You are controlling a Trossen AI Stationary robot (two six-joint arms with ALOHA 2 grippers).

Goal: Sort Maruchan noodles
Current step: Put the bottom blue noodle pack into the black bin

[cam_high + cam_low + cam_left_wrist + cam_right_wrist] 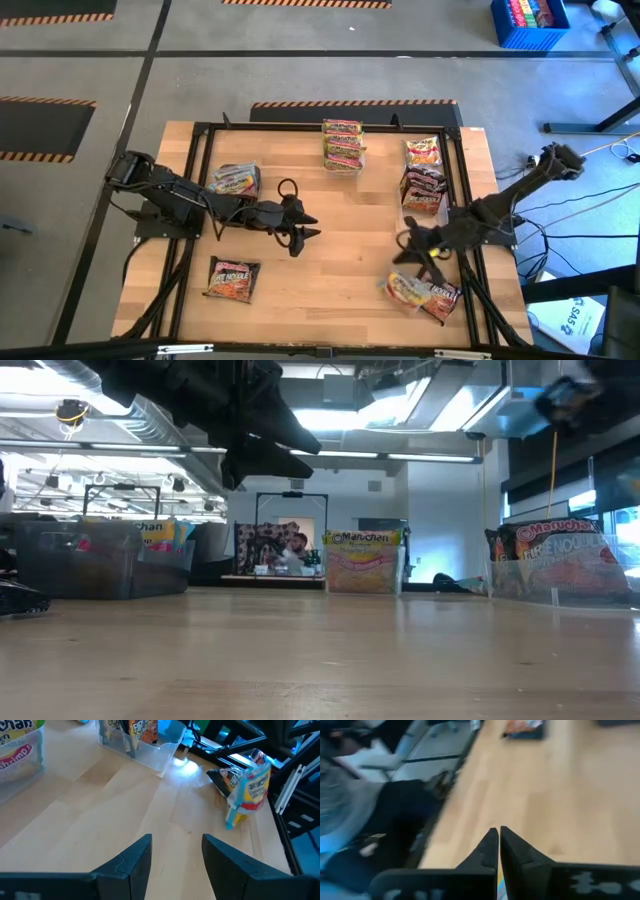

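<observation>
High view straight down on table (330,260), low view level at tabletop, wrist views close behind fingers, all share tabletop

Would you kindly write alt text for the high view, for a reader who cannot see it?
Two dark arms reach over a wooden table: the open left gripper hovers mid-table, the shut right gripper above loose noodle packets. Clear tubs along the edges hold more packets.

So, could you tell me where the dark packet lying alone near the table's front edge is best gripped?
Probably from above, pinching one edge: the dark packet lies flat with bare wood on every side. The open left gripper is nearest.
</observation>
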